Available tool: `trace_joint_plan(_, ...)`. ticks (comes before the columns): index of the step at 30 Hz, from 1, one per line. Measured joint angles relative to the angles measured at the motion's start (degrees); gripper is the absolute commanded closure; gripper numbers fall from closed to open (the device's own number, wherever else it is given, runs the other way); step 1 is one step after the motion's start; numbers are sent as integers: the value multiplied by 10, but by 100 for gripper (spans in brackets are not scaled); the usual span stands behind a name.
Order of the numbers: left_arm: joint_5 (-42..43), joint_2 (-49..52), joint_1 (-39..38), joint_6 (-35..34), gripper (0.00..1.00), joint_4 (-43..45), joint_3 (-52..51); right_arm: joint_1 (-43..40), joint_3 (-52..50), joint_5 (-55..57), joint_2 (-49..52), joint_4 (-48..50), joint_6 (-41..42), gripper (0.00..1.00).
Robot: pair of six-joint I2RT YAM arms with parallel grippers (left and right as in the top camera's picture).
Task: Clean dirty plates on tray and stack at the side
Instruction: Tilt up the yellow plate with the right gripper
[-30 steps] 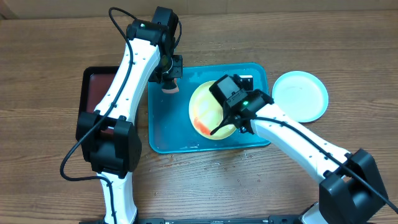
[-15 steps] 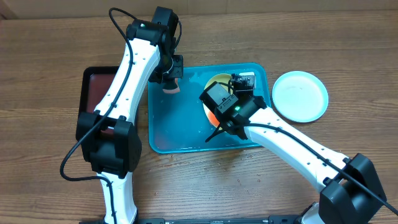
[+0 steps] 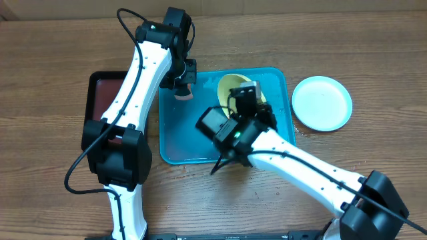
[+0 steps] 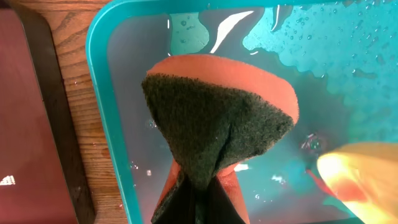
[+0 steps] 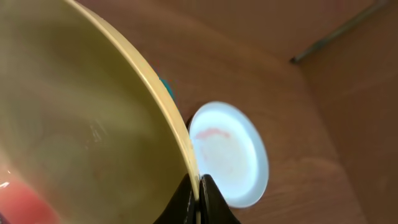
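— What do you have on the far left?

— The black tray [image 3: 100, 93] with its dark red inside sits on the table [image 3: 53, 40], just left of the blue tray [image 3: 183, 143]. The two lie side by side.

— And your left arm?

— Your left gripper [image 4: 198, 196] is pinching a sponge [image 4: 217, 118]. The jaws are squeezed on its folded lower end, so the dark green scouring face fans out with the orange foam behind it. It hangs over the far left corner of the blue tray. You cannot tell whether it touches the tray floor. Water drops [image 4: 323, 37] lie scattered on that floor.

— Where is the plate you are working on?

— The yellow-green plate [image 3: 233, 87] is over the far right part of the blue tray, steeply tilted. Your right gripper [image 5: 198, 198] is clamped on its rim, jaws nearly together with only the thin edge between them. In the right wrist view a blurred reddish patch shows low on the plate's face. Whether its lower edge rests on the tray is hidden by the arm.

— Anything further right?

— The pale cyan plate [image 3: 322, 102] lies flat on the table, just right of the blue tray and apart from it. The right wrist view shows a faint red arc on it.
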Motion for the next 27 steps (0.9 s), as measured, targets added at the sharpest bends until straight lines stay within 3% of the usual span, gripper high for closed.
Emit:
trace_joint_plan(7,0,0,0,0,96,0,0,59,0,158,0,-5,0,96)
trace_joint_plan(13,0,0,0,0,96,0,0,84,0,228,0,-11,-5,96)
trace_joint_plan(27,0,0,0,0,96,0,0,80,0,203,0,-10,7,96)
